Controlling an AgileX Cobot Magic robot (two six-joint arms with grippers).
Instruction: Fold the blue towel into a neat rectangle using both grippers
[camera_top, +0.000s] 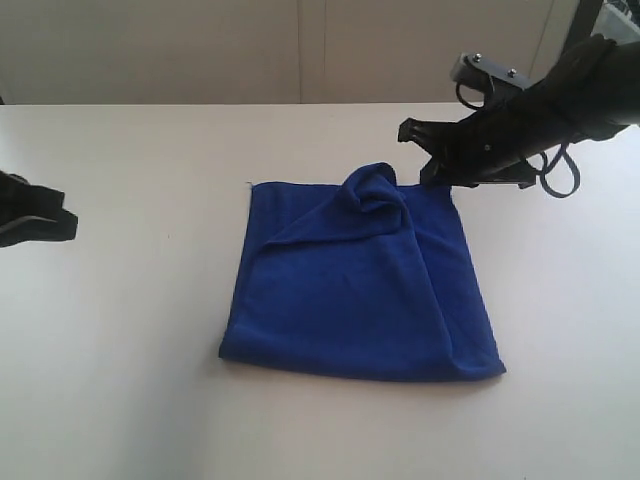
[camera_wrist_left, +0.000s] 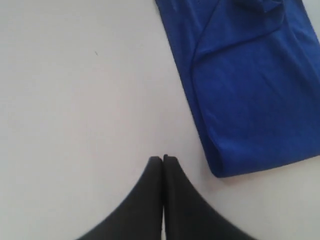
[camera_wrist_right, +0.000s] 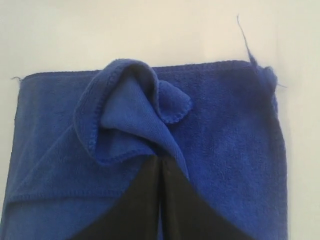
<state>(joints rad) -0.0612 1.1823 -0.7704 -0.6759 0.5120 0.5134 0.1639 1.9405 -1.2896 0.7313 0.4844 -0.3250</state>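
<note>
Your blue towel (camera_top: 350, 290) lies on the white worktop (camera_top: 130, 330), near its middle in the exterior view, doubled over into a rough, slightly skewed rectangle. Its near edge sits fairly straight, while a diagonal crease runs across the upper layer from the left side toward the far edge. At that far edge a raised fold (camera_wrist_right: 130, 110) of cloth stands up in a loose, curled peak, its stitched hem showing. Your right claw (camera_wrist_right: 160, 159) reaches in from the far right side, tips pressed together, and hangs above the towel to the right of that peak, holding nothing. A loose thread (camera_wrist_right: 243, 35) sticks out from a frayed corner of the cloth beside it. Your left claw (camera_wrist_left: 163, 159) hangs over bare worktop at the left side of the scene, well apart from the towel. Its two dark tips are together and nothing is between them. From its wrist view you see much of the towel's left part, with the diagonal crease and part of the raised fold.
</note>
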